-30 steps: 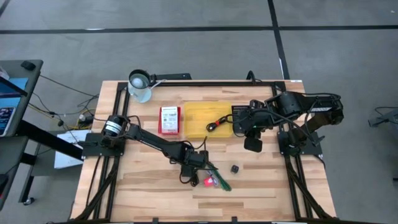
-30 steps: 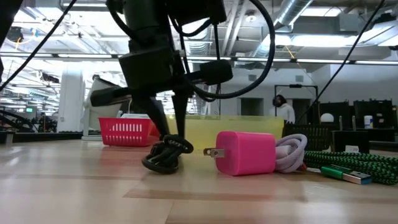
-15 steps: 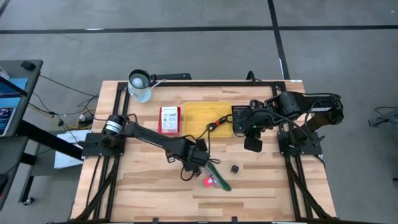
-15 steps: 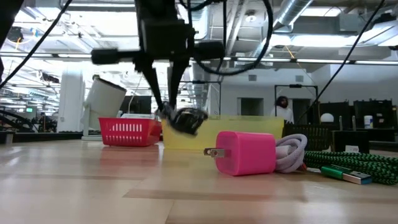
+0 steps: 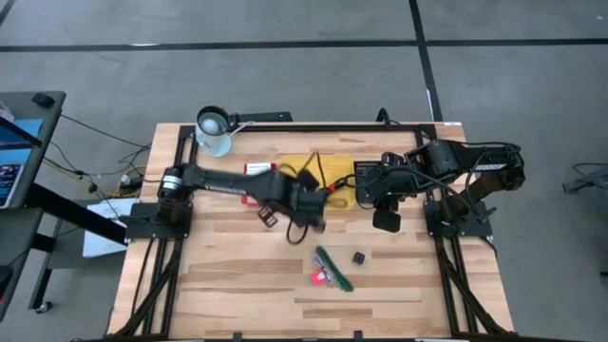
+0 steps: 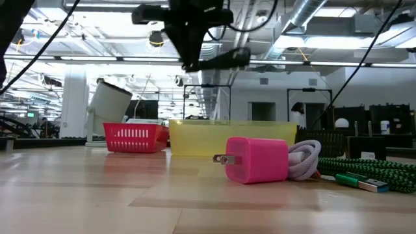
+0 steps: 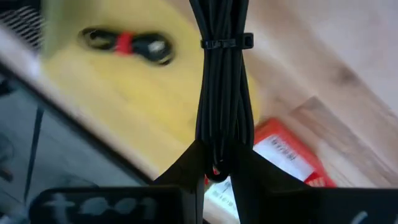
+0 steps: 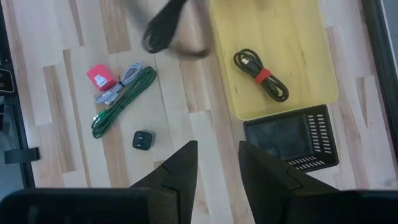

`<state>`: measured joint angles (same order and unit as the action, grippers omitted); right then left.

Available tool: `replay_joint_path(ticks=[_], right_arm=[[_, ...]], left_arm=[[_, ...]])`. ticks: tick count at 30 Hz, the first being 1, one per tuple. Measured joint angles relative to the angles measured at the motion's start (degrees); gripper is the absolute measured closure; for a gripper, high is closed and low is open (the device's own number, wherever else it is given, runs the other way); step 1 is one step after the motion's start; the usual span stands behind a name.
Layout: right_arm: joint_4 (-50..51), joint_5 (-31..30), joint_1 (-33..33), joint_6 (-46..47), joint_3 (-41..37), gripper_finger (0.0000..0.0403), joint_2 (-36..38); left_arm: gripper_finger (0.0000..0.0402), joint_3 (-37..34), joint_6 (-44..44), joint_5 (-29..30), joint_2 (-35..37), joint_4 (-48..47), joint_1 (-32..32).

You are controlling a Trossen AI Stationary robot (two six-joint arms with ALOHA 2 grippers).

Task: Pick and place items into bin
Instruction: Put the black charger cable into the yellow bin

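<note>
My left gripper is shut on a bundled black cable, above the table beside the near edge of the yellow bin. A black cable with a red tie lies in the bin. On the table near the front lie a pink charger with a white cable, a green cable and a small black cube. My right gripper hangs open above the table, by the bin's right end, with nothing between its fingers. My left gripper pinches the black cable bundle at one looped end between its two fingers. The fingers come from above, slanting down. The bundle, bound by a tie, hangs below the fingers, clear of the table.
A red basket stands left of the bin, partly under my left arm. A black basket lies at the bin's right end. A white cup sits at the far left corner. Bare wood lies left of the loose items.
My left gripper has risen from the table near the pink charger and gone toward the far edge, to the yellow bin, rolling as it went. The black cable bundle has come up with it and now hangs clear of the table.
</note>
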<state>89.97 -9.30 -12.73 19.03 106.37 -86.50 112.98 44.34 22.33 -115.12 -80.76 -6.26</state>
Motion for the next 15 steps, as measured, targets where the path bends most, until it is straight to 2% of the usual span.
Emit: replay_joint_path(ticks=[9, 15], right_arm=[[0.0, 0.0, 0.0, -0.1, 0.0, 0.0290, 0.0], [0.0, 0.0, 0.0, -0.1, 0.0, 0.0290, 0.0]], left_arm=[[0.0364, 1.3, -1.4, -2.7, 4.5, 1.5, 12.2], [0.0364, 1.3, -3.7, -11.6, 4.6, 5.6, 20.8]])
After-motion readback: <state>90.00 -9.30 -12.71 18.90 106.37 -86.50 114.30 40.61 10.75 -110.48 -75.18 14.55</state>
